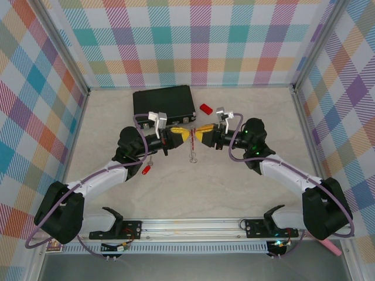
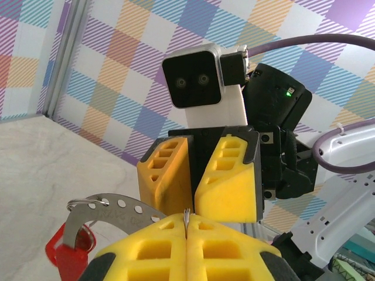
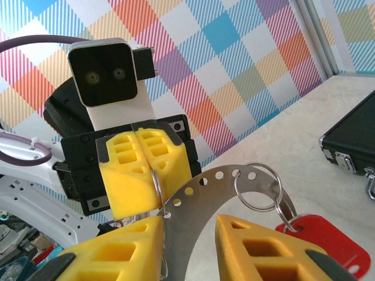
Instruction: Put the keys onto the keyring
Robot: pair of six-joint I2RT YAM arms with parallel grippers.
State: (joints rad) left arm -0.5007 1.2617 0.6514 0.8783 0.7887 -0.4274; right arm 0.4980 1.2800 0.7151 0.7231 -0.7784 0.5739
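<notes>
right wrist view: left gripper [image 3: 154, 193] pinches the keyring [image 3: 202, 193]; right gripper [image 3: 190, 234] spread around it at 6 o'clock. closing off-centre could twist it loose, swinging the key [image 3: 319, 234] at 4 o'clock.

Robot lab enclosure (plaid-patterned walls [image 1: 199, 41], aluminium mounting rail [image 1: 193, 225])

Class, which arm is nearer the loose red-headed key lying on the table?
Left. The left arm passes right beside the key, on its left; the right arm is well off to the key's right, across the table.
</notes>
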